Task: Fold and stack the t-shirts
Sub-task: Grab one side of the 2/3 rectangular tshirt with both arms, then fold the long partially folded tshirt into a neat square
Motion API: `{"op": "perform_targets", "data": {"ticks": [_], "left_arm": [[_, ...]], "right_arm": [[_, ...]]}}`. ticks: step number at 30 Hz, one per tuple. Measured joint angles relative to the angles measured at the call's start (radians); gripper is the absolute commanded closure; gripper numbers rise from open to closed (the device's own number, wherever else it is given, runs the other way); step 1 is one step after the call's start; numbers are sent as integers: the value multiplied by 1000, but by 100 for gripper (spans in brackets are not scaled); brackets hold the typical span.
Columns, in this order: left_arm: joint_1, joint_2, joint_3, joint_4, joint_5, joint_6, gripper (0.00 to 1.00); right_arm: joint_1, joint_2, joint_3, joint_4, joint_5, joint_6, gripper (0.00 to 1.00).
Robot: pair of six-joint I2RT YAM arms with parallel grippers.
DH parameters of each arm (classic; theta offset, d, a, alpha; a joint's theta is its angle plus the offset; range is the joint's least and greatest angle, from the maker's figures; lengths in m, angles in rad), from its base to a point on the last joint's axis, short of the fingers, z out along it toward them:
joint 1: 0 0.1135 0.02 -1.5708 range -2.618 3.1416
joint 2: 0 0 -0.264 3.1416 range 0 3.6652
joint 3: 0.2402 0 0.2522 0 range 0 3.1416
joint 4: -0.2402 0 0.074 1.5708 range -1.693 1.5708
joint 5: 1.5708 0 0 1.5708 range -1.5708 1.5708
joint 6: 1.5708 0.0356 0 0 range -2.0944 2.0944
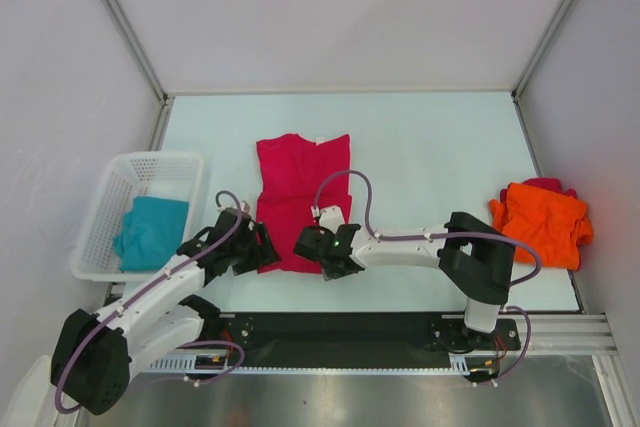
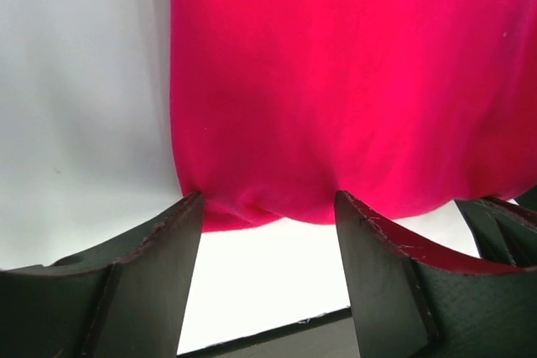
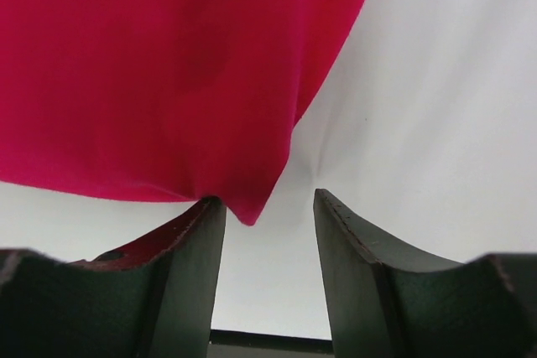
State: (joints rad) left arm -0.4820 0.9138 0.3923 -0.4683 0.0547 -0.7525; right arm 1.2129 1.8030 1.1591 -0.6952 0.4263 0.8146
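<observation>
A crimson-pink t-shirt (image 1: 298, 187) lies flat on the table, folded into a narrow strip, collar away from me. My left gripper (image 1: 262, 247) is open at its near left hem; in the left wrist view the hem (image 2: 277, 207) lies between the jaws of the gripper (image 2: 267, 207). My right gripper (image 1: 312, 244) is open at the near right corner; in the right wrist view that corner (image 3: 247, 207) pokes between the jaws of the gripper (image 3: 268, 203). An orange t-shirt (image 1: 540, 222) lies crumpled at the right. A teal t-shirt (image 1: 152, 230) sits in the basket.
A white mesh basket (image 1: 110, 197) stands at the left table edge. A bit of crimson cloth (image 1: 545, 185) shows behind the orange shirt. White enclosure walls ring the table; a black rail (image 1: 340, 327) runs along the near edge.
</observation>
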Motion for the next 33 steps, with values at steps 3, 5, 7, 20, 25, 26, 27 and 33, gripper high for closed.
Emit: {"op": "perform_targets", "data": {"ticks": [3,5,7,20,25,26,27,33], "left_arm": [[0,12,-10,20,-3,0,51],[0,26,-15,40,-5,-3,68],[1,47,-21,63,-6,-7,79],[0,47,-32,103,29,-6,100],[-45,-75,-18,1,69,-27,100],[-67,-108,-15,-21,83,-40,99],[-89,-142,-13,-46,94,-55,99],[-132,-314,44,-230,123,-112,98]], "right_arm": [[-8,3,-6,23,-12,-4,57],[-13,4,-8,38,-24,-11,73],[-16,5,-13,63,-44,-20,96],[-7,-34,-55,124,-67,-34,100],[51,-123,-66,45,-43,5,100],[71,-149,-66,24,-39,21,100],[92,-176,-66,2,-35,36,100],[204,-253,-45,-131,-28,129,100]]}}
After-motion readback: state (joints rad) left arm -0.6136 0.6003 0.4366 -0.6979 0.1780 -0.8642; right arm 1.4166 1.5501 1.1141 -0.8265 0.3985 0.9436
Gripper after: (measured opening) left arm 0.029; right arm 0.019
